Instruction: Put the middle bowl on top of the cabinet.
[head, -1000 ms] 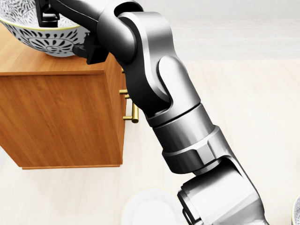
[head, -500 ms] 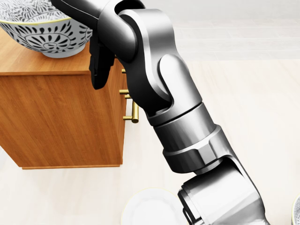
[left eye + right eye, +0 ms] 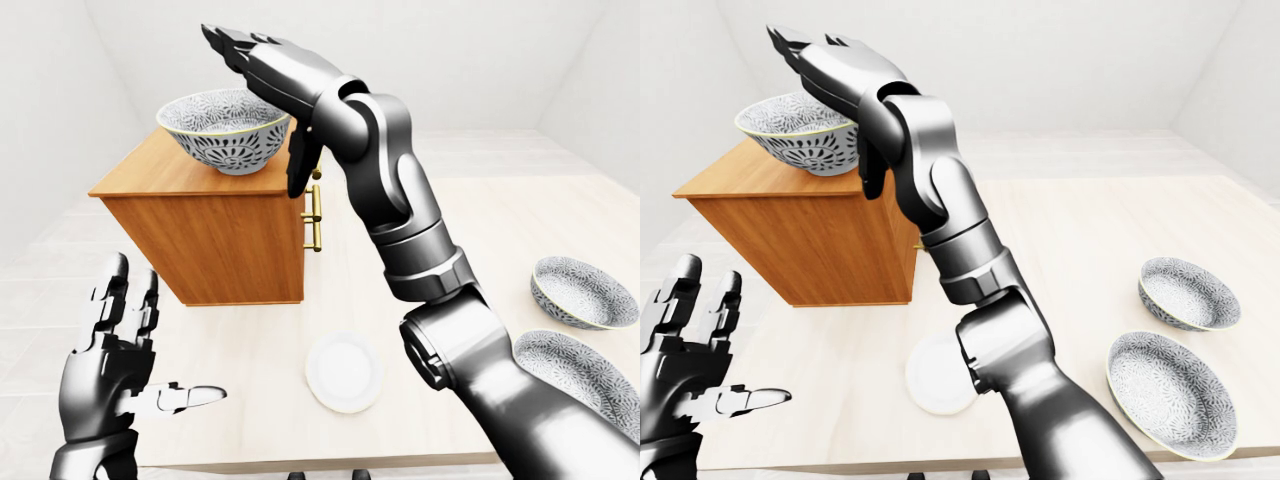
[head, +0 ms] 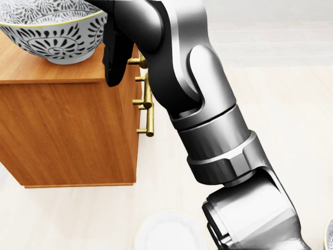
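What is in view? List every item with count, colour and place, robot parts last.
bowl: one, white with dark pattern and yellowish rim, upright on top of the cabinet.
cabinet: one, brown wood, on the table, left in the left-eye view.
handles: brass, on the cabinet's right side; count unclear.
other bowls: two, same pattern, on the table, lower right in the right-eye view.
plate: one, white, on the table, bottom centre.
table: one, pale beige.
right hand: silver and black, open, raised above the bowl.
left hand: silver and black, open, lower left.
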`<state>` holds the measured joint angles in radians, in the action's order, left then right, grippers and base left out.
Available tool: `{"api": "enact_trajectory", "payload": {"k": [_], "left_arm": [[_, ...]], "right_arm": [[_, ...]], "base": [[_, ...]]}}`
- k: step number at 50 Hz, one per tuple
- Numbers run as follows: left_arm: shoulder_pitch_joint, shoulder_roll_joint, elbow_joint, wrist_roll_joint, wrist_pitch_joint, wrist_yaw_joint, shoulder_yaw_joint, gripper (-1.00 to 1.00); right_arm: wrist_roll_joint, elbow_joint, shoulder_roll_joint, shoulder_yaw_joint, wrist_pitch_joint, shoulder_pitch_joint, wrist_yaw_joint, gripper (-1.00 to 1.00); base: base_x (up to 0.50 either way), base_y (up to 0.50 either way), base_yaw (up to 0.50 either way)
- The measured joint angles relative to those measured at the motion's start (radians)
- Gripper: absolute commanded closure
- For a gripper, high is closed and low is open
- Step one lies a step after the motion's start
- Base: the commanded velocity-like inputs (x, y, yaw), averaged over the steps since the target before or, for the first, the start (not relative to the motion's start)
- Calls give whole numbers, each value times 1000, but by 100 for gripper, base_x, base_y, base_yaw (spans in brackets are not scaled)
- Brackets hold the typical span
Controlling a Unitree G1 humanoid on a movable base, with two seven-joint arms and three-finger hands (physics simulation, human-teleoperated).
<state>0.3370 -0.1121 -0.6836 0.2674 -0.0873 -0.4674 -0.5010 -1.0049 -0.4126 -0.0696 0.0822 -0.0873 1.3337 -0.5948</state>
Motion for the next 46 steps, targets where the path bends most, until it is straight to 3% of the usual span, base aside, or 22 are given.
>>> {"api": "enact_trajectory", "payload": {"k": [30,46], "left_arm": [[9,-4,-87,-3,0,14,-20,-100],[25,-28,-135,-11,0,-7,-35,-100]], "right_arm": [[69,166,266,-109,0,-79,-99,-100],[137,228,354,-144,0,-103,-81,-100]], "base": [[0,0,0],[0,0,0]]}}
